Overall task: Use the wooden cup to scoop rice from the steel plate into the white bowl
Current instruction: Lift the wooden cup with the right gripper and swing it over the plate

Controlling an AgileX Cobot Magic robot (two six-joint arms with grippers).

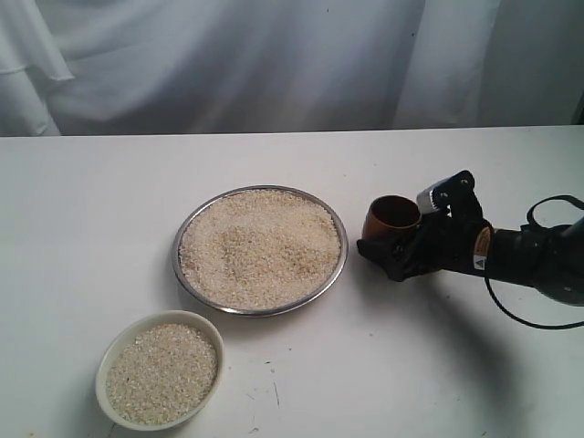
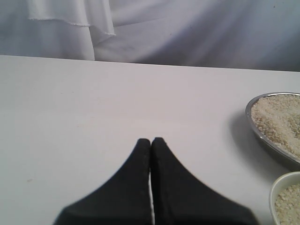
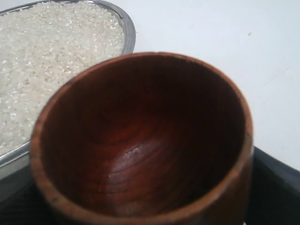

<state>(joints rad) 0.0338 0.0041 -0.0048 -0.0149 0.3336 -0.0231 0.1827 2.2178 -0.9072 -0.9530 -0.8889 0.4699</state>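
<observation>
Wooden cup [image 3: 140, 140] fills my right wrist view, empty, with the right tool [image 1: 397, 235] flanking it; I cannot tell whether the fingers have clamped. Just left of it in the exterior view sits the steel plate [image 1: 175, 260], heaped with rice [image 1: 260, 246], so my scoop should run leftward. Beyond, at lower left, sits the white bowl [image 1: 117, 345]. My left tool [image 2: 150, 140] is pressed together, empty
</observation>
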